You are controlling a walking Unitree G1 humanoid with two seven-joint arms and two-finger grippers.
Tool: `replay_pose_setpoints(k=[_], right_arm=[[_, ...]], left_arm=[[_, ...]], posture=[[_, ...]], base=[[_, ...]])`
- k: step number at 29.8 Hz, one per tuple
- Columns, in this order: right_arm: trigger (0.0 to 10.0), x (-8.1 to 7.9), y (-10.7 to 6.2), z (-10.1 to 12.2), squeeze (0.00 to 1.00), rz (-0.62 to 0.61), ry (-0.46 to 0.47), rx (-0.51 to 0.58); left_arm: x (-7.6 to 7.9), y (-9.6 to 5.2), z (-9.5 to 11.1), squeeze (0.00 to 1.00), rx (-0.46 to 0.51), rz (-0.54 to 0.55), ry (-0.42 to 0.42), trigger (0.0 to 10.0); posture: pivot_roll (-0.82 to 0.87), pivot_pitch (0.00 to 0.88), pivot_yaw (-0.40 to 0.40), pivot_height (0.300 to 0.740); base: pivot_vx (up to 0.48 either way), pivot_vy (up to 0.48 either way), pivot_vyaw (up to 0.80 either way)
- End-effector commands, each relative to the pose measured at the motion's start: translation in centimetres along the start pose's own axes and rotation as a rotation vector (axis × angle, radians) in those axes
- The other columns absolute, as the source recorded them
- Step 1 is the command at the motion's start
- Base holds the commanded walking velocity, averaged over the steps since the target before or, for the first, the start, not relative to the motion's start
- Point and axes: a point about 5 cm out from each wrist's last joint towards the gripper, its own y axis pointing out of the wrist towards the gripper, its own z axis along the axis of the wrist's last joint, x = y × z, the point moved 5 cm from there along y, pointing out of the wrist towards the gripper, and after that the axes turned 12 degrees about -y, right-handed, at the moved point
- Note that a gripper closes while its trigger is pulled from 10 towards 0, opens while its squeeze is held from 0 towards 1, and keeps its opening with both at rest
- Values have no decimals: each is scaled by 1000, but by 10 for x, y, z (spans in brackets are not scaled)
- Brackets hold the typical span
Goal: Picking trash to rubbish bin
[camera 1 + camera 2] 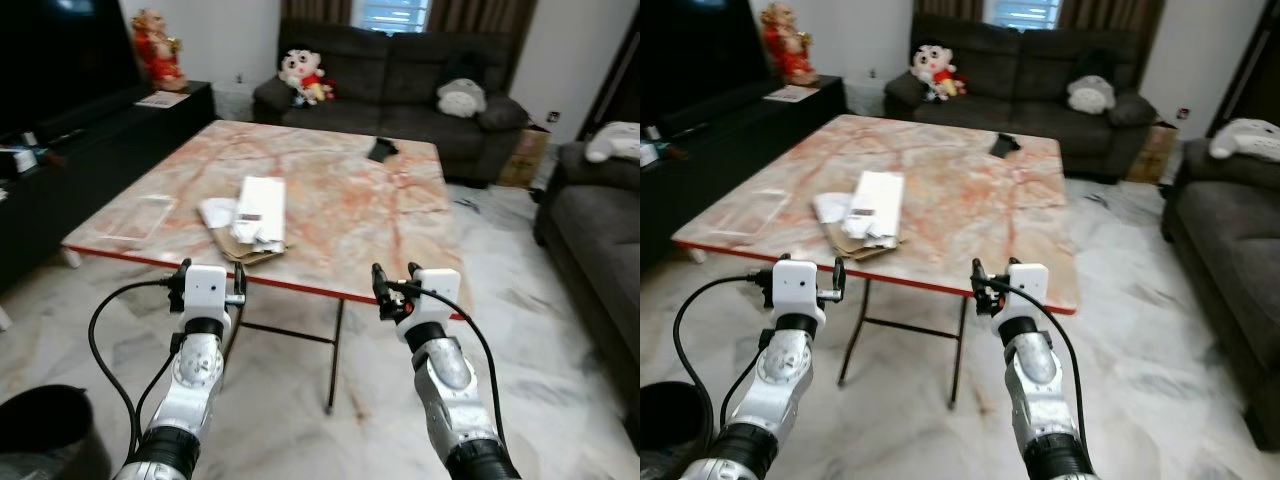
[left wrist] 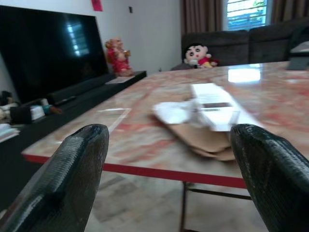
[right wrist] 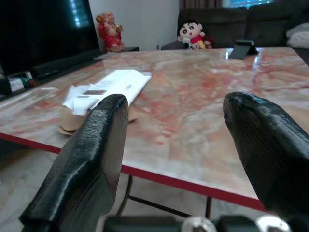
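Two open pincers, left pincer (image 1: pixel 210 284) and right pincer (image 1: pixel 395 283), before one table (image 1: pixel 400 230)

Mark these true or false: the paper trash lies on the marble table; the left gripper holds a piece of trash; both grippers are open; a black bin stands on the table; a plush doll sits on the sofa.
1. The paper trash lies on the marble table. True.
2. The left gripper holds trash. False: it is open and empty, short of the table's edge.
3. Both grippers are open. True: the right gripper is open too.
4. A black bin stands on the table. False: it stands on the floor by the robot's left.
5. A plush doll sits on the sofa. True.
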Motion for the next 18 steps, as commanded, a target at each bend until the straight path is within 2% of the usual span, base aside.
replay_pose_setpoints(k=[1,12,18], right_arm=[[10000,12,-2,1,0,-31,-6,2],[10000,15,-2,0,0,-39,-10,-2],[10000,16,-4,0,0,-48,-7,-1]], left_arm=[[6,2,2,0,-2,-15,-8,10000],[2,1,2,0,-2,-11,-1,10000],[5,1,2,0,-6,-20,-3,10000]], posture=[[145,0,-40,740],[149,0,-41,740],[154,0,-32,740]], base=[[0,480,0],[0,480,0],[0,465,0]])
